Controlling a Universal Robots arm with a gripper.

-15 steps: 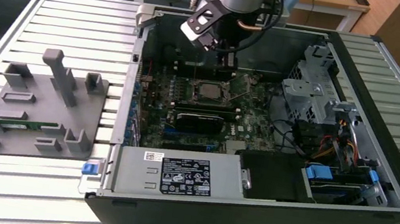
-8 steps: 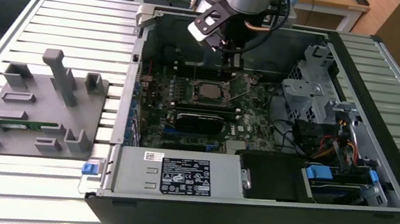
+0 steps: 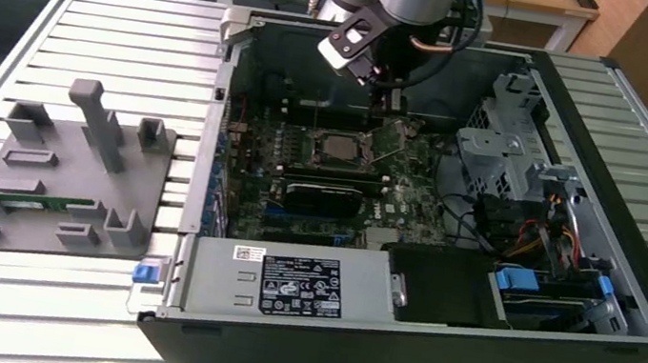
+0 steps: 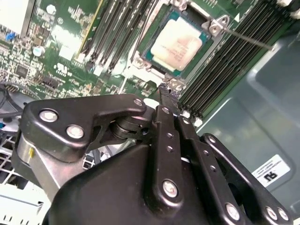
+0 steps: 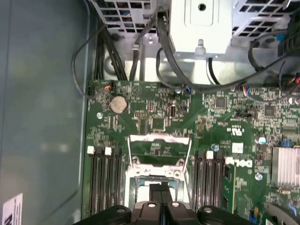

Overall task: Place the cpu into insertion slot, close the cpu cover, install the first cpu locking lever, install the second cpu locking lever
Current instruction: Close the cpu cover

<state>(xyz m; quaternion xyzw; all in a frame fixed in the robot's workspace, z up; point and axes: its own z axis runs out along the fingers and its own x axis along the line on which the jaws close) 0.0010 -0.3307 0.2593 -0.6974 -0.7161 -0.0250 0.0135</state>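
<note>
There's your hand (image 4: 165,93), fingers pressed together with nothing between them, tips still up in the air near the insertion slot (image 4: 140,62). The cpu (image 4: 177,47) lies in that slot, silver-tan top up, and it looks level to me. In the first wrist view the cpu cover (image 5: 159,138) stands swung open, beyond the slot from the hand (you can see green board through its window). Now watch this: those tips hover well above the chip's level, so a sideways slip wouldn't touch it. A cover pressed onto a crooked chip would likely bend contacts. One locking lever (image 4: 248,40) juts free across the memory slots (image 4: 220,65), and I'd guess the hand's linkage could snag it.
</note>
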